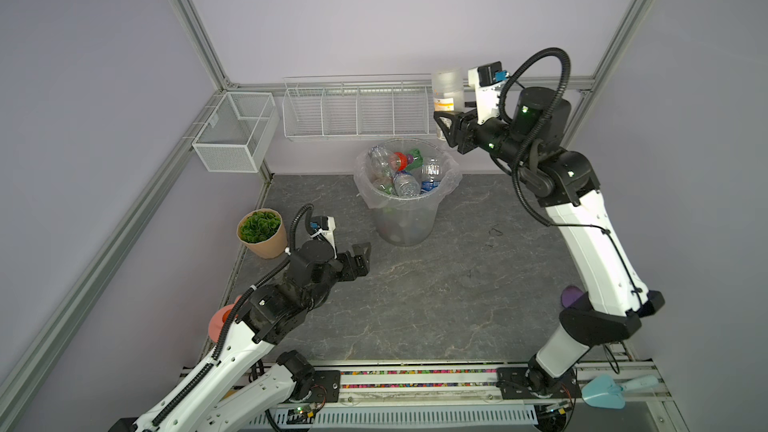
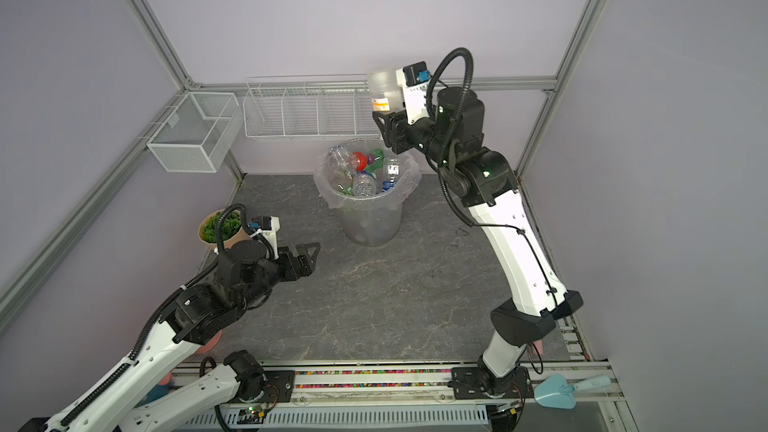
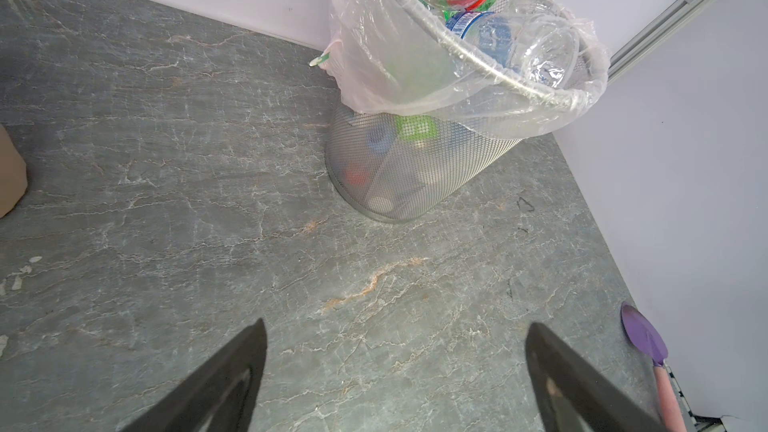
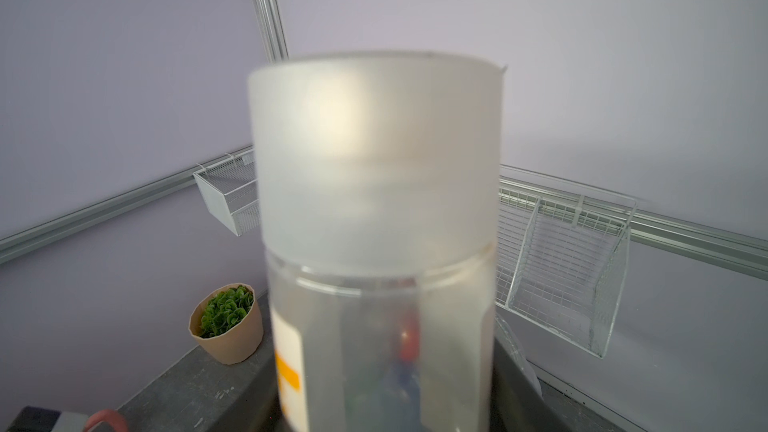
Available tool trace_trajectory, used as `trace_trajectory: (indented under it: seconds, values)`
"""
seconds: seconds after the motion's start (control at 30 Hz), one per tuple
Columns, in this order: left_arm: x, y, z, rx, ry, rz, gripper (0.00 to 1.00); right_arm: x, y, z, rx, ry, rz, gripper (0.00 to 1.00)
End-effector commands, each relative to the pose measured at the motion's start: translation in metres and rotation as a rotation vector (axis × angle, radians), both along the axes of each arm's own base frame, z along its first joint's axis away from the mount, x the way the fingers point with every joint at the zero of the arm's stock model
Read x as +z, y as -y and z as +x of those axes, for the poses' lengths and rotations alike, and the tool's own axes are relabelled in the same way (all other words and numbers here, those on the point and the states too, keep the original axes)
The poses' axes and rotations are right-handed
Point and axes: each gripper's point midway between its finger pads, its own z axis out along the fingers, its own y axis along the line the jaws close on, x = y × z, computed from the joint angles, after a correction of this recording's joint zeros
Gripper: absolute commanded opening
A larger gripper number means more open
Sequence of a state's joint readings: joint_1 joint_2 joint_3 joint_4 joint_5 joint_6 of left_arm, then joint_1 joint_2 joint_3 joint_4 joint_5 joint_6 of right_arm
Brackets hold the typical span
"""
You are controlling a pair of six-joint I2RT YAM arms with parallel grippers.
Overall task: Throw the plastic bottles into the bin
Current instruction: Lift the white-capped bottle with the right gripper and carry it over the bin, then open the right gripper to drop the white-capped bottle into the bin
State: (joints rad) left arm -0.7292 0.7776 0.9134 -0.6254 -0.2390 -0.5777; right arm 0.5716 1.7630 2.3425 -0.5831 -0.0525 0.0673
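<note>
- Blue trowel (image 1: 602,394); lies by the front rail on the right; no part of the job.
- Left gripper (image 1: 365,257); jaws spread wide, nothing between them; hovers well above the table (image 1: 436,284), near the plant pot (image 1: 266,243); best left there, out of the drop path.
- Bin (image 1: 401,222); bag-lined, toward the back of the table; plastic bottles (image 1: 401,176) heaped to about the rim.
- Right gripper (image 1: 446,124); clamped across the body of the held bottle (image 1: 448,87); raised high, toward the bin's near right side.
- Held bottle, particulars: clear, with a wide frosted cap and an orange label; cap end pointing up.
- Step in hand, as judged: carry over the bin and drop; seemingly the last bottle outside it; whether it already hangs above the opening cannot be told.
- Handling note: centre over the opening before the jaws part; come down close to the heap, since so full a pile could bounce a wide bottle over the rim; keep off the bag's edge.
- Wire baskets (image 1: 357,112); on the back wall, behind the raised bottle; allow clearance.
</note>
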Motion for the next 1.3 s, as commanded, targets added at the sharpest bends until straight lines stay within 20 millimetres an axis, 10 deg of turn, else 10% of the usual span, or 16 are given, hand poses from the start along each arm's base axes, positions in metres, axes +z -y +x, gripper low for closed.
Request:
trace_trajectory:
  seconds: [0.0,0.17,0.37,0.77,1.27]
  values:
    - [0.012,-0.008,-0.002,0.018,0.022,0.0,0.97,-0.068,-0.022,0.043,0.002,-0.17,-0.052,0.4]
    - [0.015,-0.014,-0.007,0.027,0.032,-0.005,0.97,-0.123,-0.009,0.084,-0.072,-0.33,-0.057,0.77]
    - [0.018,-0.019,-0.01,0.038,0.042,-0.005,0.97,-0.114,-0.006,0.074,-0.05,-0.321,-0.053,0.97]
    - [0.019,-0.015,-0.006,0.031,0.043,-0.006,0.97,-0.063,0.023,0.025,-0.061,-0.194,-0.038,0.88]
    - [0.028,-0.018,0.001,0.055,0.078,0.008,0.98,-0.061,0.078,-0.023,-0.155,-0.121,-0.058,0.88]
